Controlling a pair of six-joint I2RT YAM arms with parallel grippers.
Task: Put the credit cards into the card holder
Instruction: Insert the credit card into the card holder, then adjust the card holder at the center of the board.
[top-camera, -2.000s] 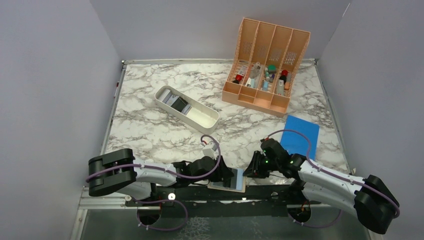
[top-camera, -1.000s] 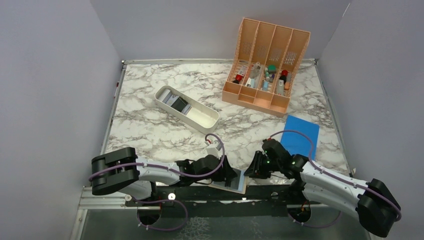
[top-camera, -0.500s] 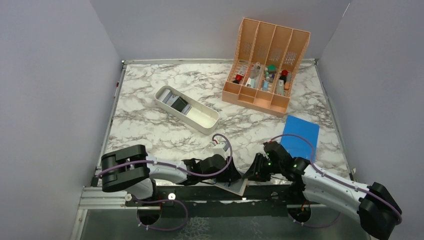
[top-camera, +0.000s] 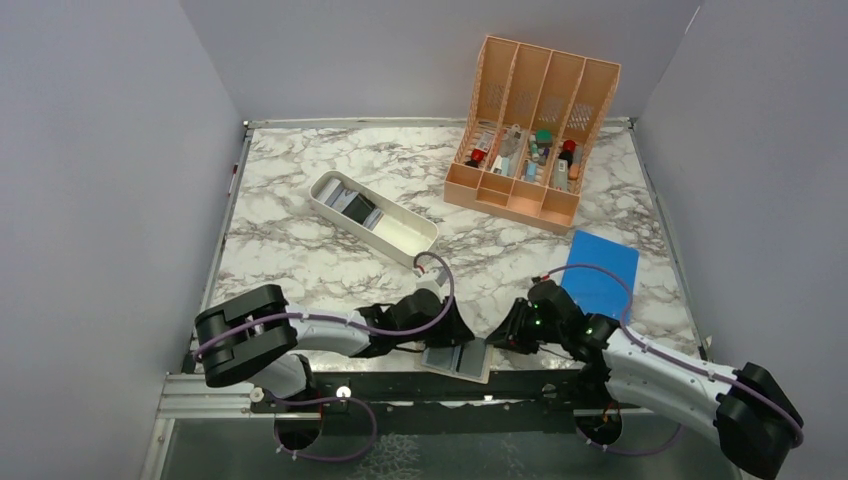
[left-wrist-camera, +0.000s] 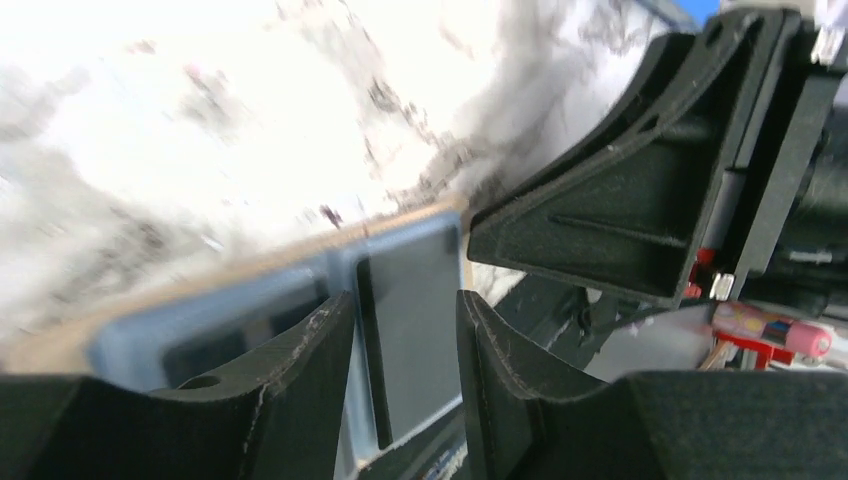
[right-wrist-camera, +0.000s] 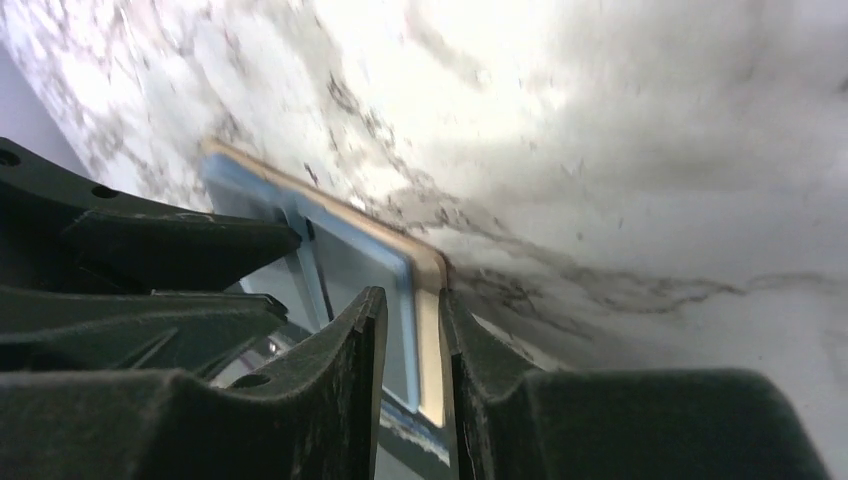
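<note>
What I cannot make out at my own fingertips

In both wrist views the card holder (left-wrist-camera: 260, 300) is blurred and partly covered by my fingers (left-wrist-camera: 290, 400). I cannot tell whether my left gripper (left-wrist-camera: 403, 300) or right gripper (right-wrist-camera: 413, 298) pinches it. From above, the peach organizer's (top-camera: 530, 120) contents are too small to name.

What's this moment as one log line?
wallet open, lying flat | left gripper over it, jaws apart | right gripper at its edge, grip unclear | cards in white tray

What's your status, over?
Left gripper open over tan-brown folding card holder, unfolded at marble table's near edge. Right gripper straddles its edge, grip unclear. No obstruction.
</note>
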